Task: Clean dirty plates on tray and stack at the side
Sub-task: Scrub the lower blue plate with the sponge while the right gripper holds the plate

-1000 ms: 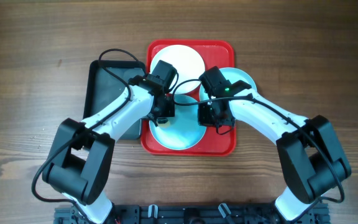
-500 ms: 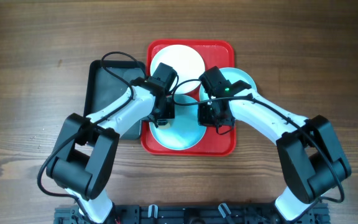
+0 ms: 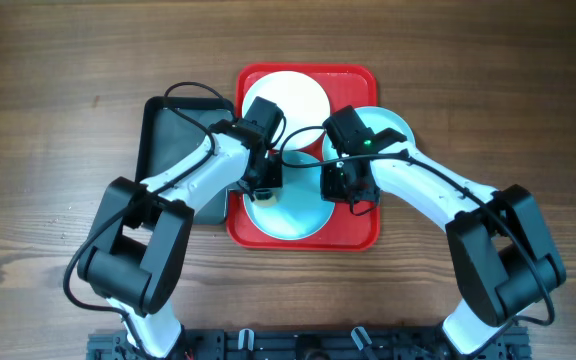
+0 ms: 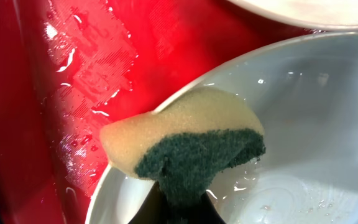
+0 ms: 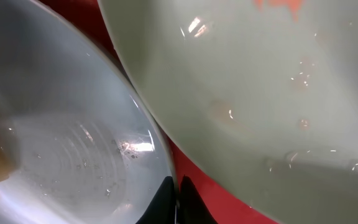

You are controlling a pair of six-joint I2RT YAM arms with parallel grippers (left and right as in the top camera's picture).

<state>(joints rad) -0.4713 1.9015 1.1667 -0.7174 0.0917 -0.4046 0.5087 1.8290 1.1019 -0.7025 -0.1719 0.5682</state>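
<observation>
A pale blue plate point(image 3: 288, 220) lies at the front of the red tray point(image 3: 366, 236), its surface wet point(image 4: 303, 118). My left gripper point(image 3: 261, 188) is shut on a yellow and green sponge point(image 4: 185, 146) that rests on this plate's left rim. My right gripper point(image 3: 348, 192) is shut on the same plate's right rim point(image 5: 157, 146), its fingertips point(image 5: 166, 196) pinching the edge. A second pale blue plate point(image 3: 388, 128) with orange smears point(image 5: 278, 5) overlaps the tray's right side. A white plate point(image 3: 293, 95) sits at the tray's far end.
A smaller black tray point(image 3: 166, 130) lies against the red tray's left side, partly under my left arm. The red tray floor point(image 4: 73, 74) is wet with droplets. Bare wooden table point(image 3: 48, 150) surrounds both trays.
My left arm's elbow has swung a little to the right. Both grippers and the plates stay nearly where they were.
</observation>
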